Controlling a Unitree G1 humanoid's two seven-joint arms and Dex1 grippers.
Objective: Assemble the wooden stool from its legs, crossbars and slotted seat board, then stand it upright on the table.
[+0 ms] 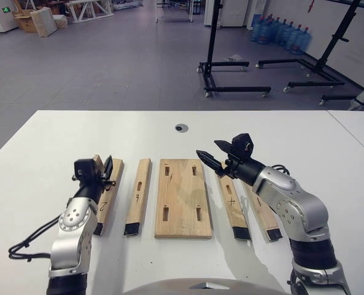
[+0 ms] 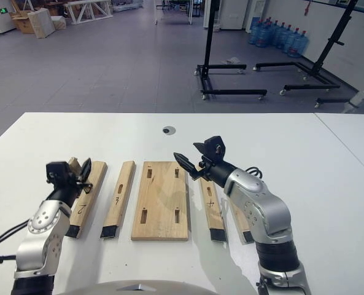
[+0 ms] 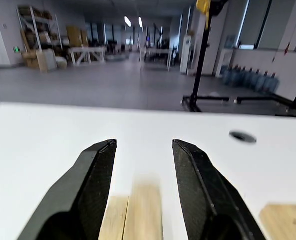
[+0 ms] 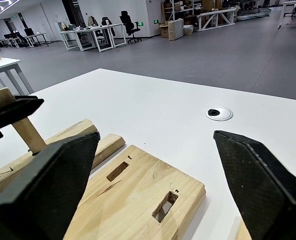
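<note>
The slotted seat board (image 1: pixel 183 198) lies flat at the table's middle. Two legs (image 1: pixel 139 195) with black ends lie to its left, two more legs (image 1: pixel 232 206) to its right. My left gripper (image 1: pixel 102 166) hovers over the far end of the outermost left leg (image 1: pixel 108 196), part open around a short wooden crossbar (image 4: pixel 25 132) that stands tilted between its fingers. Over the board's far right corner my right gripper (image 1: pixel 208 149) is held wide open with nothing in it; its fingers (image 4: pixel 48 185) frame the board (image 4: pixel 138 195) in the right wrist view.
A round cable hole (image 1: pixel 181 128) sits in the white table (image 1: pixel 59 135) beyond the board. A black cable (image 1: pixel 28 243) loops at the front left. Black wheeled stands (image 1: pixel 231 80) and water bottles are on the floor behind.
</note>
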